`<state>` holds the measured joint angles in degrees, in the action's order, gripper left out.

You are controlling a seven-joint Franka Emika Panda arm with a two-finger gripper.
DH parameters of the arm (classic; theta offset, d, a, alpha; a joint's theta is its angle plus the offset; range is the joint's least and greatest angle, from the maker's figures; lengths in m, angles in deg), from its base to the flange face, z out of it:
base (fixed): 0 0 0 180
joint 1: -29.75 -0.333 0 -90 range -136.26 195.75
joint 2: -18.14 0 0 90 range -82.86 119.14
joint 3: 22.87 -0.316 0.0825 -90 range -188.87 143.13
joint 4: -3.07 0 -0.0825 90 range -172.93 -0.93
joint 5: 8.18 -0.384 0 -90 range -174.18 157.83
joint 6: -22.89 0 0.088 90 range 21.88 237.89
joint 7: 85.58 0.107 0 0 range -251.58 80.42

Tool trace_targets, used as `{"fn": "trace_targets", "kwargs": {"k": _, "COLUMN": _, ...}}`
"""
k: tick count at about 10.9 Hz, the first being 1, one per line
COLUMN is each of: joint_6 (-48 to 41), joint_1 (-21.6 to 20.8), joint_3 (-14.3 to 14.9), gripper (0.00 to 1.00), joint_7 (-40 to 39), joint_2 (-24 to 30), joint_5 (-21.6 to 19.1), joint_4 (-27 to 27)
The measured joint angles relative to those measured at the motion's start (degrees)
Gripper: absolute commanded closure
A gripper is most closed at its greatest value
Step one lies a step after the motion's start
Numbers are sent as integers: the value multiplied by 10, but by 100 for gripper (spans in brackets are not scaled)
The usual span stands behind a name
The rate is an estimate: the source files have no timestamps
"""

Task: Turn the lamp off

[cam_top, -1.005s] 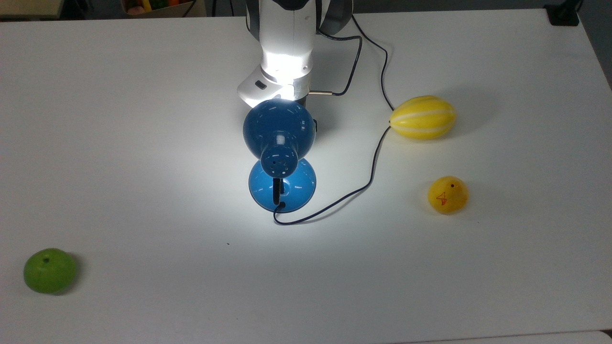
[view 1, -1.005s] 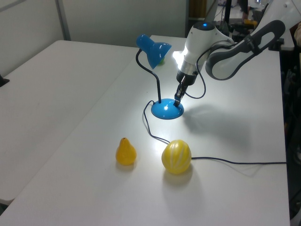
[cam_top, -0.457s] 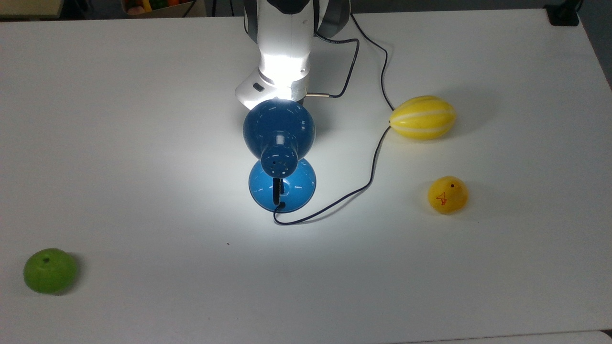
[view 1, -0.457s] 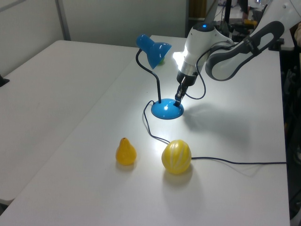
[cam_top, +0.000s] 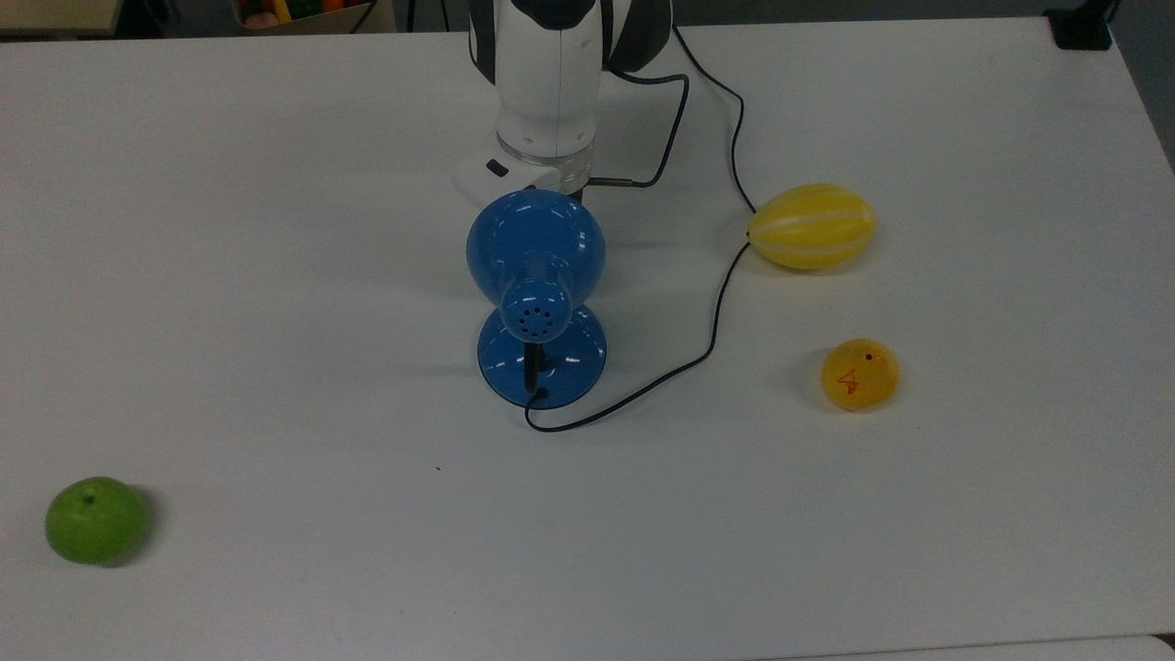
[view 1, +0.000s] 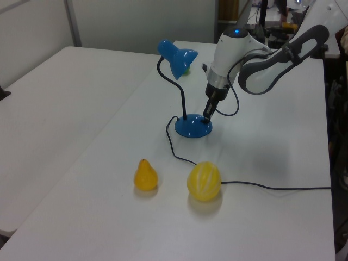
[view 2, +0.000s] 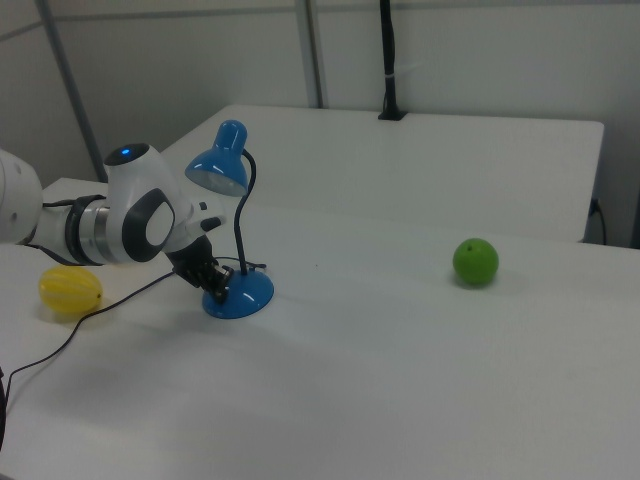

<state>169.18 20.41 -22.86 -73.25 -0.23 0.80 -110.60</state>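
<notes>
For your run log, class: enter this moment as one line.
lamp: unlit | tool: tip at lamp base | melon, pear, apple: on table, apart from lamp

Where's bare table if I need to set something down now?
Widest bare stretch: between the glossy blue desk lamp and the green apple. Crowded: the gripper at the lamp's base, and its thin dark cord toward the striped yellow melon and yellow pear.

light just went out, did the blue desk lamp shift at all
No. The glossy blue desk lamp sits as before relative to the striped yellow melon in the top view.
</notes>
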Motion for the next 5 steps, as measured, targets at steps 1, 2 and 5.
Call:
{"fn": "trace_targets", "kwargs": {"k": 1, "joint_6": 0, "joint_1": 0, "joint_3": 0, "gripper": 100, "joint_7": 0, "joint_2": 1, "joint_5": 0, "joint_4": -2}}
{"fn": "trace_targets", "kwargs": {"k": 2, "joint_6": -1, "joint_1": 0, "joint_3": 0, "gripper": 100, "joint_7": 0, "joint_2": 2, "joint_5": 0, "joint_4": -4}}
{"fn": "trace_targets", "kwargs": {"k": 5, "joint_6": -34, "joint_1": 0, "joint_3": -1, "gripper": 100, "joint_7": 3, "joint_2": 2, "joint_5": 0, "joint_4": -10}}
